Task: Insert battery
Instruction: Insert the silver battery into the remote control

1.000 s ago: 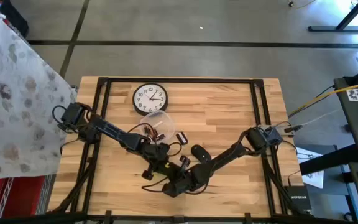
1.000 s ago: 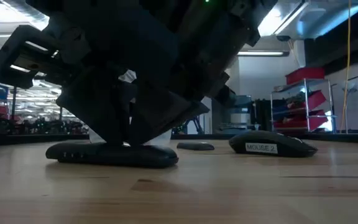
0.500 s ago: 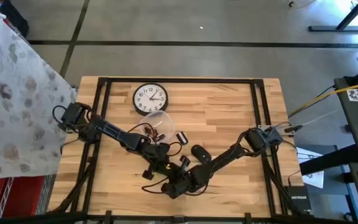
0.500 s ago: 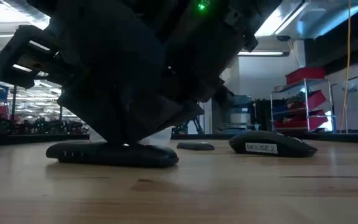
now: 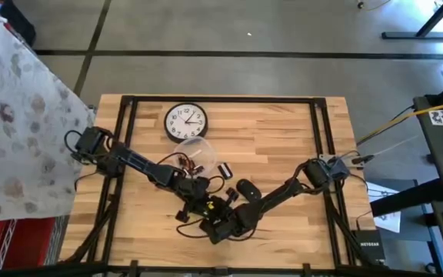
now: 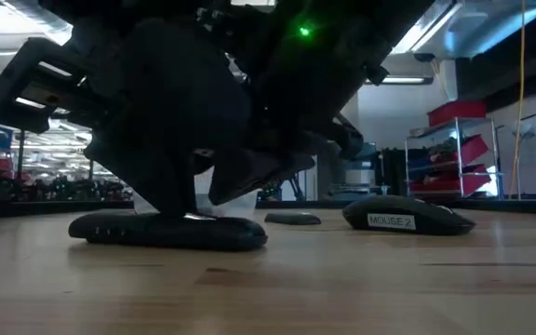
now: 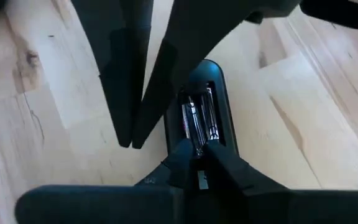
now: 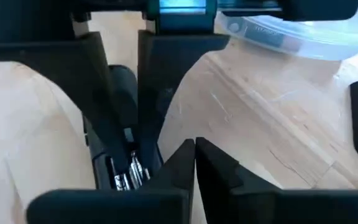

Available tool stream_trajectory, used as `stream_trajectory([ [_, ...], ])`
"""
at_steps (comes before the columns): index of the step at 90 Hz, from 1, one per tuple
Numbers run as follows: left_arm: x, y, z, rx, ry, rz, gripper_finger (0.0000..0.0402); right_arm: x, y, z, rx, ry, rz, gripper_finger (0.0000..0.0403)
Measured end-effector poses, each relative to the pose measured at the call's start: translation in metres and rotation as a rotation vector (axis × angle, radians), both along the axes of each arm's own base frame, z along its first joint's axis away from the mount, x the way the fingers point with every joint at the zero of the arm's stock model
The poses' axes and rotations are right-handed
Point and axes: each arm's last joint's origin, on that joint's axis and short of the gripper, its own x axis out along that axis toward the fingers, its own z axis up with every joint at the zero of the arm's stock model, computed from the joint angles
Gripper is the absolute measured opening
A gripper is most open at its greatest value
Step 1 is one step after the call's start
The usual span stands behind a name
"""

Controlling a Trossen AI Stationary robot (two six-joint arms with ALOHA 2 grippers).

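Metallic battery (image 7: pixel 199 121) in black remote (image 7: pixel 199 109)

"MOUSE 2" on a white label on the side of the dark mouse (image 6: pixel 408 215) lying on my table, clock (image 5: pixel 186 121) face numerals one to twelve — too small for me to make out singly, "NETGEAR" on the black box (image 5: pixel 368 245) beside the table's corner.

— Where is there room on the table (image 5: pixel 283 131)?
— Along the right edge; the far right corner too.
— And in the way?
— Wall clock (image 5: pixel 186 121) at the far edge; plastic cup (image 5: pixel 193 151), mouse (image 5: pixel 246 188) mid-table.
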Motion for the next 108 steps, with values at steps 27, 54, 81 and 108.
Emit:
stream_trajectory([
  [27, -0.0002, 0.0001, -0.0001, -0.007, 0.005, 0.002, 0.0019, -0.0007, 0.0015, -0.0015, 0.021, 0.059, 0.075, 0.0],
  [54, -0.0003, 0.0003, -0.0002, -0.009, 0.007, 0.005, 0.0019, -0.0004, 0.0009, -0.002, 0.011, 0.053, 0.065, 0.0],
  [81, -0.0001, 0.0001, -0.0001, -0.011, 0.0, -0.004, 0.0019, 0.0028, -0.001, -0.0044, 0.031, 0.069, 0.106, 0.0],
  [108, -0.0003, 0.0016, 0.0024, -0.05, 0.01, -0.001, 0.0057, 0.001, -0.0035, -0.003, 0.041, 0.076, 0.112, 0.0],
])
